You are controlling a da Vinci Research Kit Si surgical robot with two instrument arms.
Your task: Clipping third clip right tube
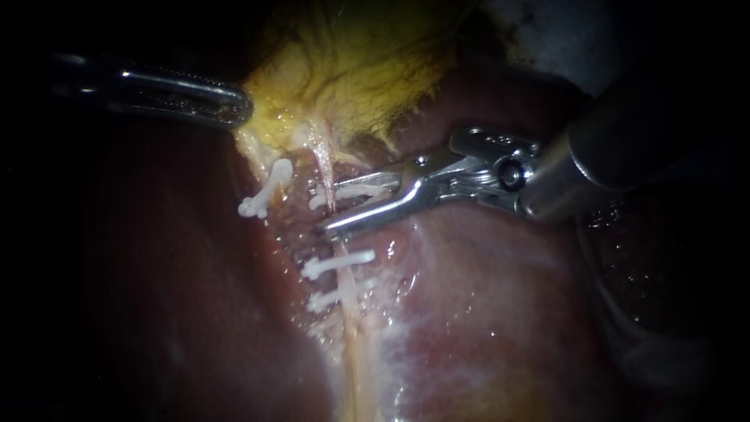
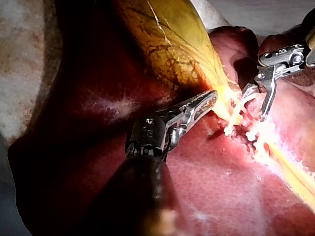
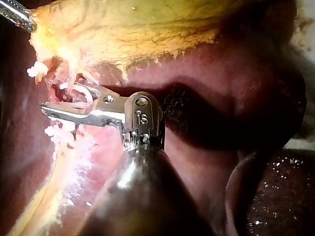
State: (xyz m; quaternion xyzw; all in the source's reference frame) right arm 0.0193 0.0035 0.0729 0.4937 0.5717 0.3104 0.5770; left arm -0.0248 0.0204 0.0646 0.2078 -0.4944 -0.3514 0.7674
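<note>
While right instrument (image 1: 336, 207) straddles right tube (image 1: 324, 160), pincer wide, white clip (image 1: 355, 190) inside: closure judged pending.
Left wrist: left instrument (image 2: 199, 104) at gallbladder (image 2: 167, 44) edge.
Right wrist: pincer gapes across tube; next, squeeze squarely.

Yellow, veined gallbladder (image 1: 351, 70) lying above dark red, glistening liver (image 1: 508, 312); pale mottled cloth (image 2: 19, 59) beside liver's outer edge.

Thin, pale yellowish right tube (image 1: 344, 281), taut along the red liver (image 1: 484, 312) below the yellow gallbladder (image 1: 351, 70). Two white plastic clips (image 1: 337, 263) set across it close together; a third white clip (image 1: 348, 190) across it nearer the gallbladder.
</note>
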